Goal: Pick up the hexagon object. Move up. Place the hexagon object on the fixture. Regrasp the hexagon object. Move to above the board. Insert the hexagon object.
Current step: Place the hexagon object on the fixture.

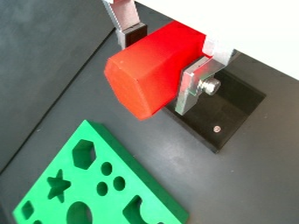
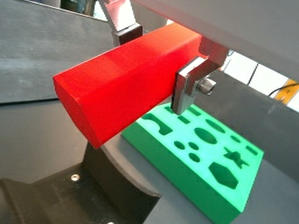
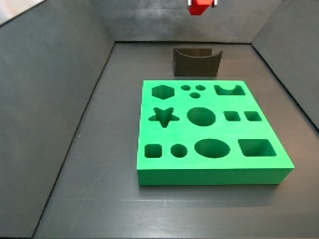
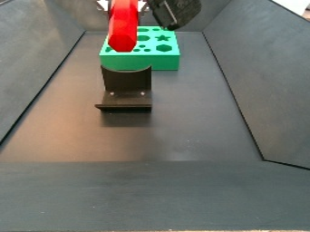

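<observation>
The gripper hangs in the air with its silver fingers clamped on the hexagon object, the red peg lying crosswise between the pads, as both wrist views show. Below it, on the dark floor, stands the fixture with its notch bare. Beyond the fixture and apart from it lies the green board, its shaped holes unfilled.

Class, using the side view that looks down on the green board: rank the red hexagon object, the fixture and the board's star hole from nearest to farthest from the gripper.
1. Hexagon object: red, at the top edge, where the gripper holds it.
2. Fixture: dark notched block on the floor, between gripper and board.
3. Star hole: on the green board, farthest.
</observation>
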